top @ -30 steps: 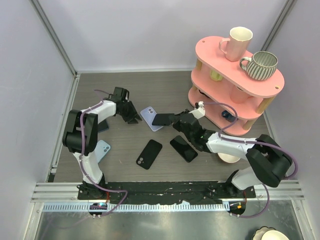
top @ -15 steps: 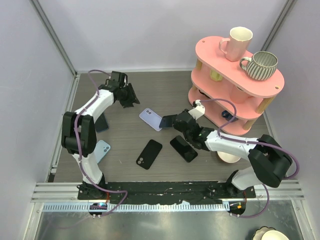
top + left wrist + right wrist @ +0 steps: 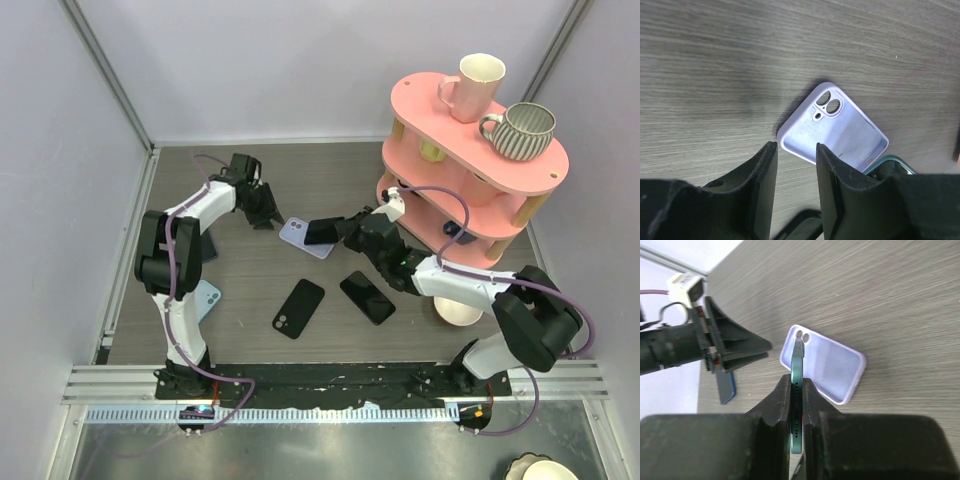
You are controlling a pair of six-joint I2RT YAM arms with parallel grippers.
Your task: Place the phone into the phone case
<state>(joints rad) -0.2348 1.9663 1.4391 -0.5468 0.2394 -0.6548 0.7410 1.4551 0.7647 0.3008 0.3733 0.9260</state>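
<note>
1. Grey-brown wood-grain table (image 3: 330, 180) covered the floor of a pale-walled enclosure, and both arms reached out across it.
2. A pink tiered shelf (image 3: 470, 130) stood well behind the right gripper (image 3: 796, 382), on its outer side, and played no part in the task.
3. The right gripper's jaws were clamped nearly shut on the phone (image 3: 798, 365), gripping its two flat faces so that only its thin teal edge showed between the fingers.
4. The left gripper (image 3: 795, 147) hovered low with its jaws partly apart and nothing between them.
5. The lilac phone case (image 3: 840, 135) lay flat on the table, hollow side up. Its camera-cutout corner sat just ahead of the left fingertips, and its body lay directly under the right jaws.
6. The phone leaned nearly flat, its far tip over the cutout end of the case. Whether it touched the case could not be told.
7. Two dark handsets (image 3: 298, 308) lay well apart from both sets of jaws, towards the arm bases.
8. The step in hand looked like the start of insertion, with the phone brought over the case but not yet seated.
9. The next move probably calls for turning the phone flat to match the hollow and pressing it down. The left jaws would need to steady the case so it does not slide.
</note>
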